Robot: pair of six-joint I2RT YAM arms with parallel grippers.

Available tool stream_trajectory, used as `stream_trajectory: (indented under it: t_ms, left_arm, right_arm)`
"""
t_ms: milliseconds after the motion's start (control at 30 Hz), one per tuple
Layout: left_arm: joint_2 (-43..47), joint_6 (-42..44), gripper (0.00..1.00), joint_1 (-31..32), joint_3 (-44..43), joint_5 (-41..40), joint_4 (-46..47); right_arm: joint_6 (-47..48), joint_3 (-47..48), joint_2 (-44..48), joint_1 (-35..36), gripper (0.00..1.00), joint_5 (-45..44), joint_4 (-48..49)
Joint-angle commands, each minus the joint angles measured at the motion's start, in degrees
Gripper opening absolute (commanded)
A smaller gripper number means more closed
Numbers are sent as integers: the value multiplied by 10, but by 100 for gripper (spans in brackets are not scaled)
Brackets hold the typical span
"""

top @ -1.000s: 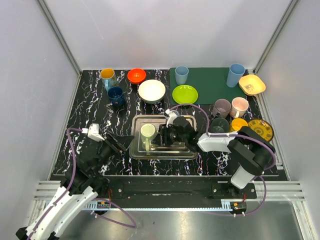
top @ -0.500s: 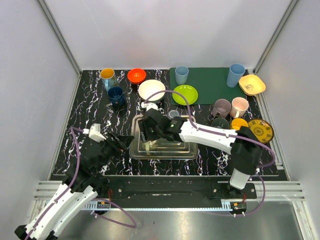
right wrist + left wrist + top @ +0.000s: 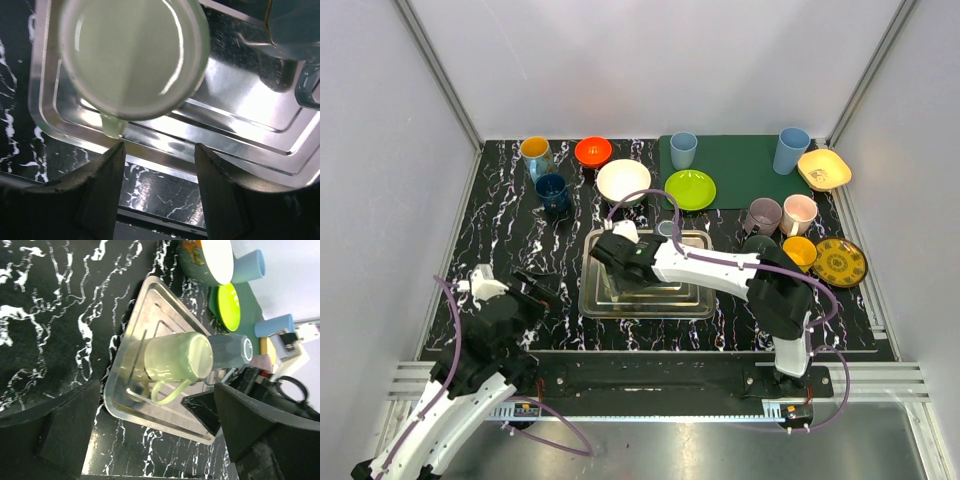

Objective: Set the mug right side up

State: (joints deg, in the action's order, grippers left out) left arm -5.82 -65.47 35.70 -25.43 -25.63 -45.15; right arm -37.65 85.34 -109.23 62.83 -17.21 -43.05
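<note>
The black marbled bench point(image 3: 500, 220) carries a steel tray point(image 3: 695, 300) holding the pale green mug point(image 3: 175, 357), still base up. Within the last second the right pincer point(image 3: 159, 147) has swung over it, spread and seemingly not touching. The left pincer point(image 3: 535, 288), spread, has drawn back. The grasp looks to be next.

Rt wrist view: mug point(image 3: 132, 55) rim cut by top edge; grey mug point(image 3: 295, 30) cut at rt edge. Top view: right arm point(image 3: 720, 268) covers mug on tray point(image 3: 690, 300), barely seen. Left wrist view: left pincer point(image 3: 156, 405) fingers blurred, cut at btm; grey mug partly behind mug.
</note>
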Motion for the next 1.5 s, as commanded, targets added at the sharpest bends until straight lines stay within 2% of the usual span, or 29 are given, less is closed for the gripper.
stream_trajectory:
  t_ms: [0,200,433,833,1000,1033,1200,1367,1467]
  left_arm:
    - [-1,-33,99,1,-23,-43,-38]
    - [0,2,99,1,-33,-42,-45]
    - [-14,-35,99,1,-43,-43,-67]
    - [0,-48,96,1,-31,-46,-72]
    - [-3,-41,94,1,-30,-40,-61]
    - [-3,-40,93,1,-29,-39,-59]
    - [-3,-37,89,1,-22,-28,-46]
    - [-8,-34,88,1,-16,-21,-37]
    - [-9,-19,88,1,-14,-13,-25]
  right_arm:
    - [-27,58,-15,15,63,-25,-7]
    - [-24,77,-17,24,65,-26,-12]
    - [-46,118,-70,16,65,-50,-20]
    - [-67,114,-91,-26,56,-54,8]
    - [-59,107,-97,-31,39,-44,10]
    - [-59,104,-96,-31,32,-44,10]
    - [-56,84,-92,-39,14,-39,12]
    - [-39,67,-86,-43,0,-40,11]
    - [-24,48,-72,-45,0,-36,16]
